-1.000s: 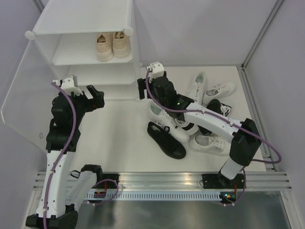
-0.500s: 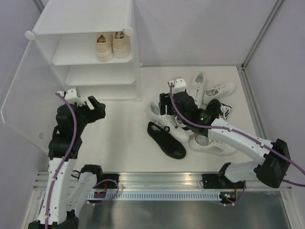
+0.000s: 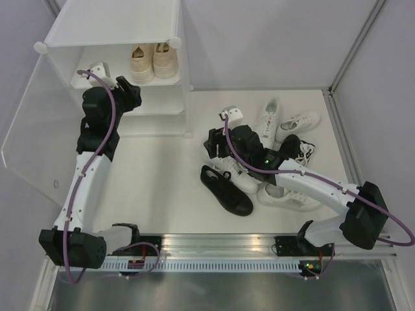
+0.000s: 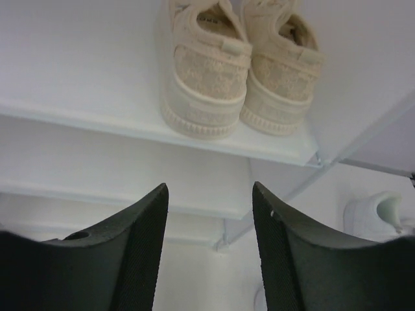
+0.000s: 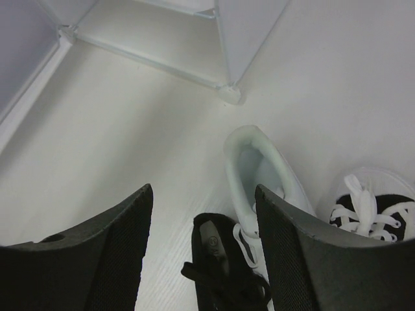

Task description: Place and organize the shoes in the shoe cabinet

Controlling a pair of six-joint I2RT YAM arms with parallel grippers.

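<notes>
Right claw [image 5: 202, 194] gapes empty above a white shoe [image 5: 256, 162] lying heel toward the cabinet [image 5: 249, 32].

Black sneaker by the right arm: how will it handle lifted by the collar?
The black sneaker is probably light; its flat sole looks stiff enough to lift whole. Held by the collar it may swing toe-down. Loose laces could snag the white shoe.
</notes>
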